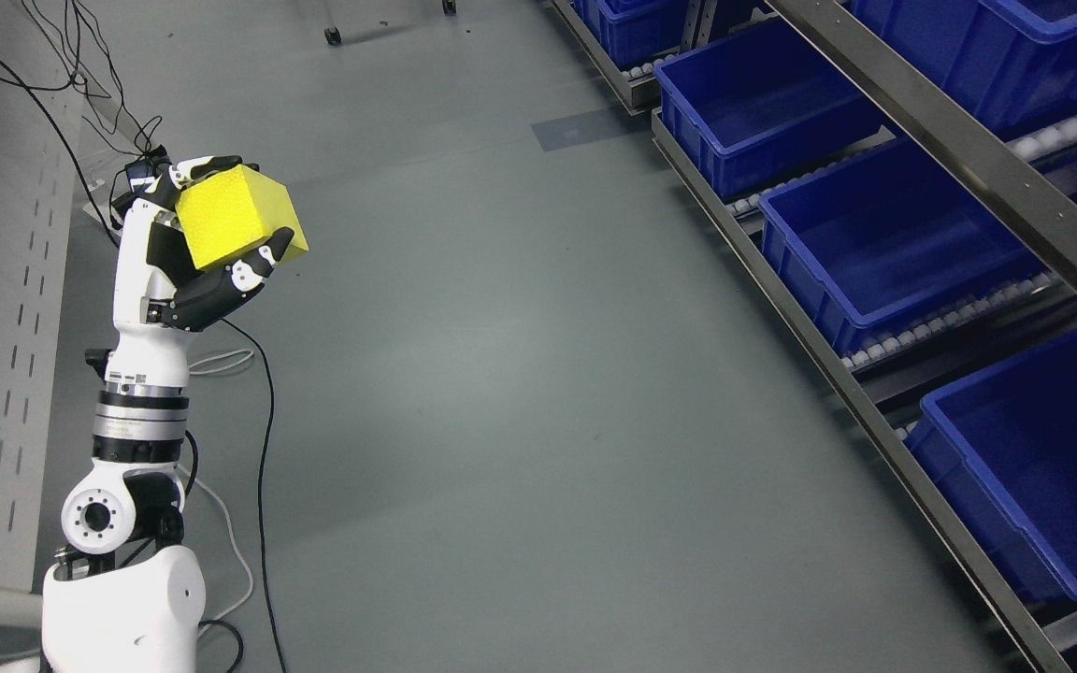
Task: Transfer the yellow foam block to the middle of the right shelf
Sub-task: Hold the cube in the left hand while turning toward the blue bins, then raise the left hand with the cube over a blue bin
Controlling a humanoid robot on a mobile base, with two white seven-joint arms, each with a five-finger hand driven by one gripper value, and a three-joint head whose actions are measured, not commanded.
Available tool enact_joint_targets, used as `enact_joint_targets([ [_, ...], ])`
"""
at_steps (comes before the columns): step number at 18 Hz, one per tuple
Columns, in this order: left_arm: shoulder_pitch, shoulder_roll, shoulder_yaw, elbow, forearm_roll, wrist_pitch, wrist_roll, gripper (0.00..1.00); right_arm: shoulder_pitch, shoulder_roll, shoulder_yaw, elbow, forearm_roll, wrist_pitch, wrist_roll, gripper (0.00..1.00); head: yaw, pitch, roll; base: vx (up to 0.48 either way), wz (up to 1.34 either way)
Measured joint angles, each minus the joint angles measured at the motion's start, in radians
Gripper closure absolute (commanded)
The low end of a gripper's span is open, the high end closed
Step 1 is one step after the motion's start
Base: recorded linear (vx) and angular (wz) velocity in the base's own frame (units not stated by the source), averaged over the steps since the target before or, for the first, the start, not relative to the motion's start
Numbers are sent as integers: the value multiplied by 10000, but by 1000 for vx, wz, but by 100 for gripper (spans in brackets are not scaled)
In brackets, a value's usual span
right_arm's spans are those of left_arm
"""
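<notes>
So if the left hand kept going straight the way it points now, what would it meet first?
Probably nothing soon. The left hand, fingers closed on the yellow foam cube, points up and away over bare grey floor. The blue plastic bins lie well off to the right, though depth is unclear.

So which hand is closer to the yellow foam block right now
Left. The left hand is gripping the yellow foam block; the right hand is out of view.
</notes>
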Motion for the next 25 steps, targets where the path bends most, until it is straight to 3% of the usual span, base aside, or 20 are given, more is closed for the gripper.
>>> enact_joint_targets([
  [10, -76, 1, -31, 7, -5, 46, 6, 71, -2, 0, 0, 0, 0, -43, 0, 0, 0, 0, 0, 460, -201],
  [25, -141, 0, -433, 7, -26, 81, -17, 71, 2, 0, 0, 0, 0, -46, 0, 0, 0, 0, 0, 359, -767],
])
